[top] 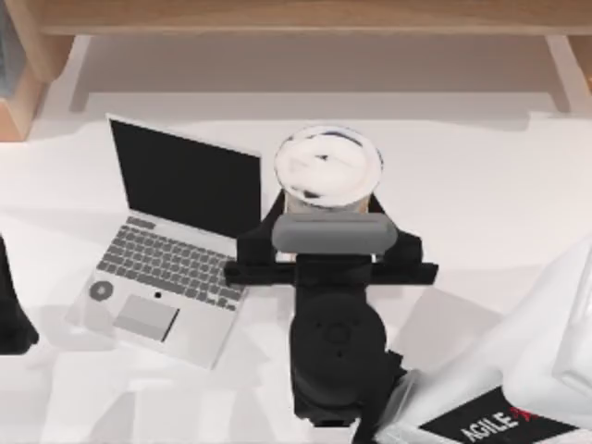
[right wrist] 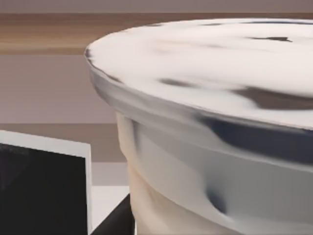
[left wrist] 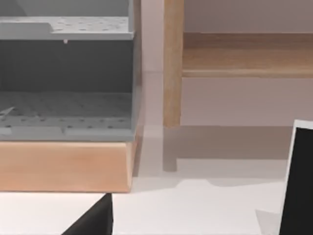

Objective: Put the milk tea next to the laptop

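From my seat, my right pincer point(top: 326, 199) sits nearest me, reaching in from the bench's point(top: 481, 185) near right corner, and it appears clenched on the milk tea point(top: 327, 166); the cup's body is wedged in front of the wrist housing, though the finger contact itself is hidden under the lid, so I judge the grip rather than see it. The wrist camera is pressed right up against the cup wall and white lid point(right wrist: 210, 73), with a dark fingertip point(right wrist: 115, 220) showing low beside the cup. The cup stands toward the middle of the bench, just beside the right edge of the laptop point(top: 176, 240), level with its upright screen point(top: 190, 180).

That closeness is my main worry. The pincer's dark crossbar spreads wide, and its left end overlaps the laptop's right rear corner from above; I cannot tell whether they touch. Any sideways drift toward the bench's left edge could shove the laptop or knock the screen. Opening the fingers could do the same, as the left one swings outward. If the cup is not fully down on the bench, letting go might tip it, being tall and top-heavy.

My left arm point(top: 11, 305) is parked at the bench's left edge. Farther back, a wooden shelf unit point(left wrist: 68, 161) stands beyond the far left corner.
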You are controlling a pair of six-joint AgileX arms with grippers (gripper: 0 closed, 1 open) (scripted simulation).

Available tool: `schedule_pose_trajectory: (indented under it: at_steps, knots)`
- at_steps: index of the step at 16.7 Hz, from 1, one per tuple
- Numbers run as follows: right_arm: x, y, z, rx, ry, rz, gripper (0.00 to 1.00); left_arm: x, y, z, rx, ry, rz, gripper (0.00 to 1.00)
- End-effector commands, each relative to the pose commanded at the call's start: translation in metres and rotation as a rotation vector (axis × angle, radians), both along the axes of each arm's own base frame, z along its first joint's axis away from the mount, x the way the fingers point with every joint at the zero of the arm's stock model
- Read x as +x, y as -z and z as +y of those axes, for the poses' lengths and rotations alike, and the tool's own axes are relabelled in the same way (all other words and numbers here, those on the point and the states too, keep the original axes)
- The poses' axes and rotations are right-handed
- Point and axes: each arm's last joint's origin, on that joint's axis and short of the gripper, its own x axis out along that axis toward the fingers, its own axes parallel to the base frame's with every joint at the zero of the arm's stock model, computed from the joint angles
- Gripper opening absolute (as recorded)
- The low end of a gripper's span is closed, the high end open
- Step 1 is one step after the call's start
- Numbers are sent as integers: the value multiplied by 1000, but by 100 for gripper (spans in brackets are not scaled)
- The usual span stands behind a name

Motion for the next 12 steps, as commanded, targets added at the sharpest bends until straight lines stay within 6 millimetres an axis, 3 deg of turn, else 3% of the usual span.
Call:
schedule_pose_trajectory:
  at_steps: [4,12]
  knots:
    - [0,-4,2,16,-8,-9,0,0,0,0,0,0,0,100]
    - [-31,-23,26,139,-130,-87,0,0,0,0,0,0,0,100]
